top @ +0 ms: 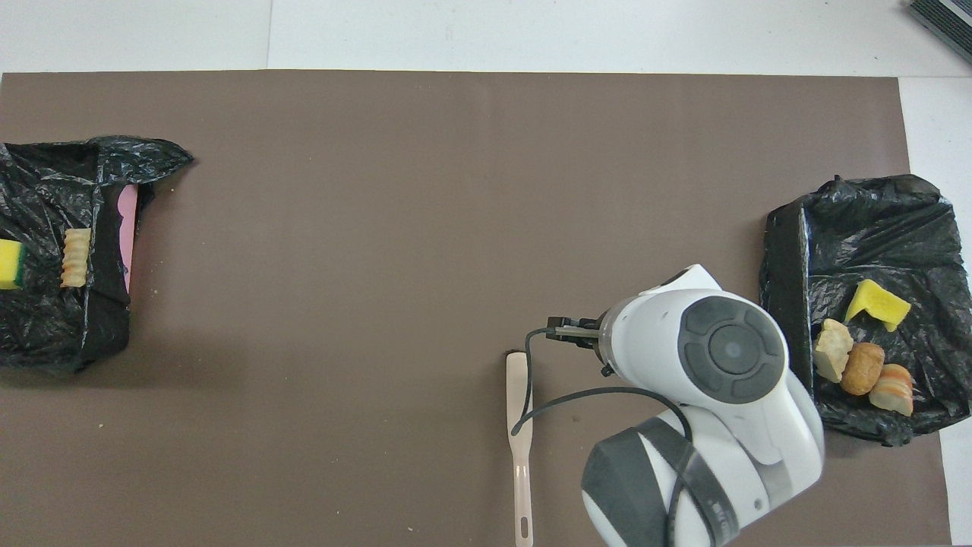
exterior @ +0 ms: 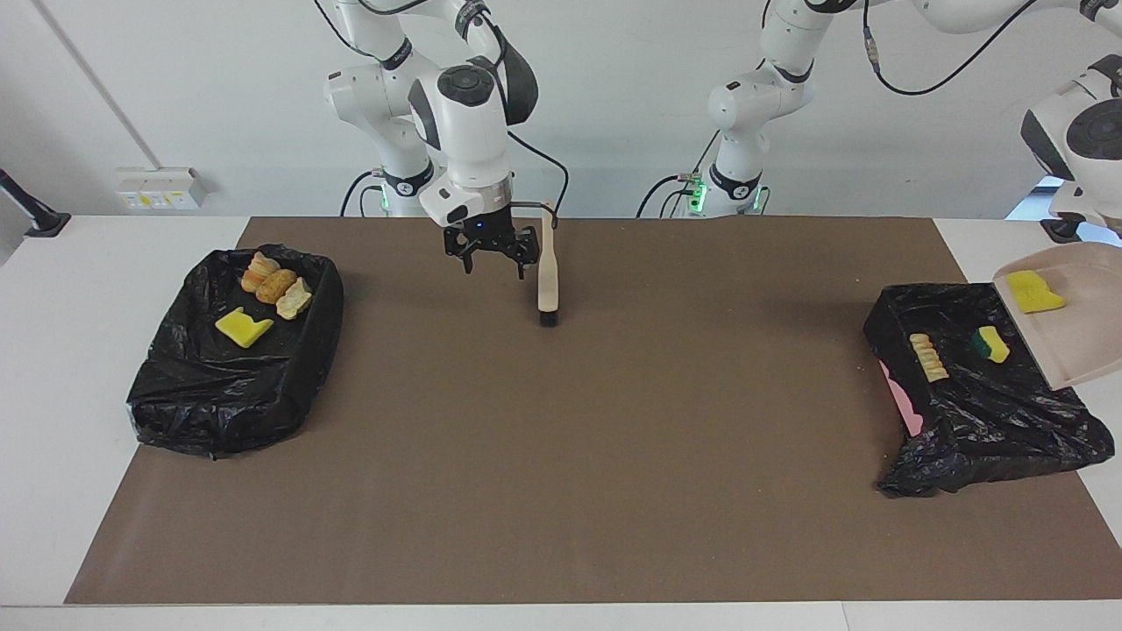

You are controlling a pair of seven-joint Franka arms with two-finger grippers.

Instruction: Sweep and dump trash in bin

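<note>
Trash (exterior: 1034, 291) on dustpan (exterior: 1074, 324) only facing-view; right jaws (exterior: 495, 254) released, left clenched, unseen.

Bright, even overhead light, soft short shadows under the black bin bags (exterior: 235, 377) and the right gripper (exterior: 493, 250), faint sheen on bag creases, brown mat (exterior: 543, 456) glare-free, both views sharp, straight edges

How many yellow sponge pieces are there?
3: one in the bin at the right arm's end, one in the other bin, one on the dustpan. None seem hidden.
</note>
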